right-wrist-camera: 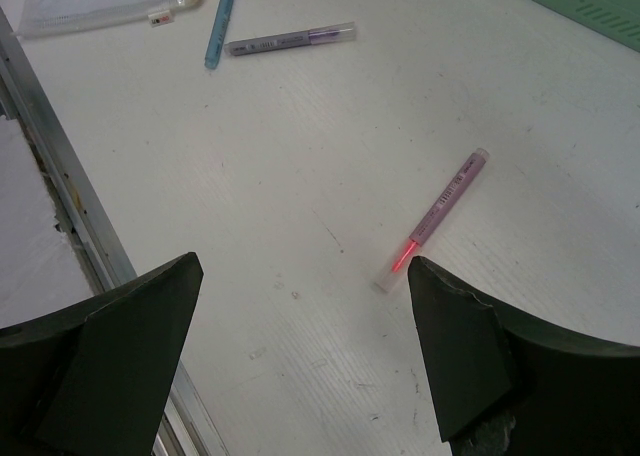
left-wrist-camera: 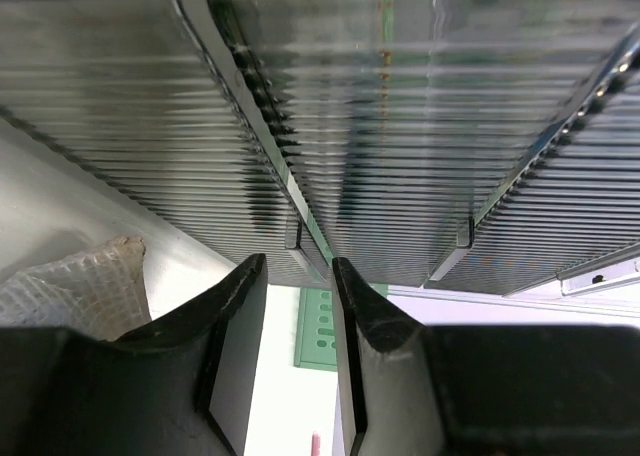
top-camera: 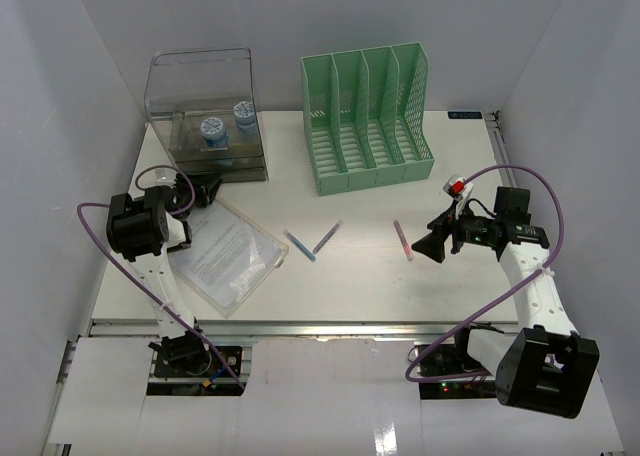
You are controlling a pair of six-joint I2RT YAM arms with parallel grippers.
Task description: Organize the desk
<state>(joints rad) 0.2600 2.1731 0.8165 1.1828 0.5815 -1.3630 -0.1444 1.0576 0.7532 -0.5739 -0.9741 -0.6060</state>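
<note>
Found no legible text in any view. Noted fine printed lines on the sheet (top-camera: 220, 246) inside the clear pouch (top-camera: 237, 291), too small to read. Noted dark print along the pink pen (right-wrist-camera: 437, 216) and the purple pen (right-wrist-camera: 290, 41), blurred. Noted a small tag (right-wrist-camera: 158, 18) on the pouch corner and a blue plate (top-camera: 465, 115) at the worktop (top-camera: 360, 276) far edge, both unreadable.

Plain white wall panels (top-camera: 350, 16) enclosed the workspace on three sides (left, far, right); lighting was even, diffuse.
</note>
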